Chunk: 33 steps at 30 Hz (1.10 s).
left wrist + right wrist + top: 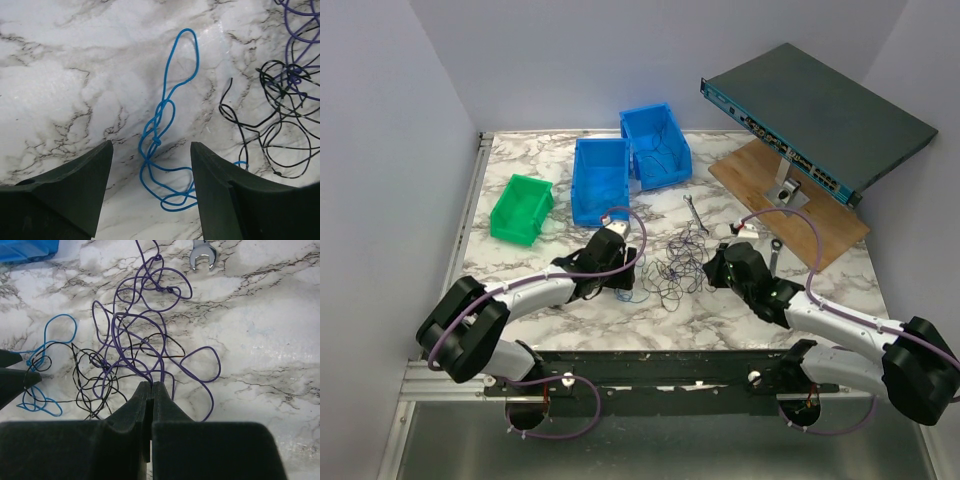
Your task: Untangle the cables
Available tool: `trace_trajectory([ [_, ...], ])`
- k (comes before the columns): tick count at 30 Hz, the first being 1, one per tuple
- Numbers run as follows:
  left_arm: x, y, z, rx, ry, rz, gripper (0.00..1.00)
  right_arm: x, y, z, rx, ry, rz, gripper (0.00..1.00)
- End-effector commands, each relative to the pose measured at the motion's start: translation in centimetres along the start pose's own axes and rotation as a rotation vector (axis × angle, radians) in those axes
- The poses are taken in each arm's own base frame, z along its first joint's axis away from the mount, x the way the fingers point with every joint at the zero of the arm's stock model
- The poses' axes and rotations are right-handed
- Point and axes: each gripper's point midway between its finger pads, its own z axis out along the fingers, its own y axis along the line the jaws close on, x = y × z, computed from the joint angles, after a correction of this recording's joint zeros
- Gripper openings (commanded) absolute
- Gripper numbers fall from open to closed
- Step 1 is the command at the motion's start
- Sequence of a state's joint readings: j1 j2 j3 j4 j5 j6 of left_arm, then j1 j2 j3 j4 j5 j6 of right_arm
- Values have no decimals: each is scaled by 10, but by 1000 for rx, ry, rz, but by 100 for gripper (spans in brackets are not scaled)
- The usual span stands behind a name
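In your right wrist view, only the wrench's head shows beyond the cables; the top edge cuts off its handle. The purple strands vanish between the right gripper's pressed-together fingertips. From above, you cannot tell single strands apart.

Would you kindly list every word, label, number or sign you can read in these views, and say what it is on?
No text can be read in any view.
Network switch front panel: pale marks beside the ports, too small to read.
Wrench: no stamp visible.
Blue bins and green bin: no labels show.
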State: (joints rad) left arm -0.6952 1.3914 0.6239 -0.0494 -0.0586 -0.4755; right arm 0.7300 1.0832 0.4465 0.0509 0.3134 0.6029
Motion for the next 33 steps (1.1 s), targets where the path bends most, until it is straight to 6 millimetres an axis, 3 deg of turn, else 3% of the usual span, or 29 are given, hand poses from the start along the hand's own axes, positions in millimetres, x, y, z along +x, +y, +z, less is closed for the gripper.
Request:
trace_trajectory([
  [1, -5, 21, -2, -136, 2, -8, 63, -1, -1, -1, 5, -11, 13, 1],
  [6, 1, 14, 8, -102, 57, 2, 55, -4, -2, -4, 5, -26, 19, 1],
  [11, 16, 12, 21, -102, 166, 34, 39, -7, -4, -7, 12, -40, 24, 1],
  [15, 12, 14, 17, -112, 144, 47, 6, -8, -9, -9, 30, -50, 27, 1],
  [17, 5, 16, 12, -120, 107, 42, 0, -9, -15, -10, 60, -61, 36, 1],
  [20, -15, 14, -5, -125, 25, 22, 0, -11, -41, -15, 203, -94, 98, 1],
  [24, -48, 20, -43, -174, -109, -51, 0, -19, -75, -31, 362, -187, 183, 1],
  [29, -82, 34, -96, -212, -324, -200, 0, -23, -85, -43, 371, -249, 214, 1],
  [33, -102, 49, -124, -270, -441, -262, 0, -19, -84, -42, 354, -239, 208, 1],
])
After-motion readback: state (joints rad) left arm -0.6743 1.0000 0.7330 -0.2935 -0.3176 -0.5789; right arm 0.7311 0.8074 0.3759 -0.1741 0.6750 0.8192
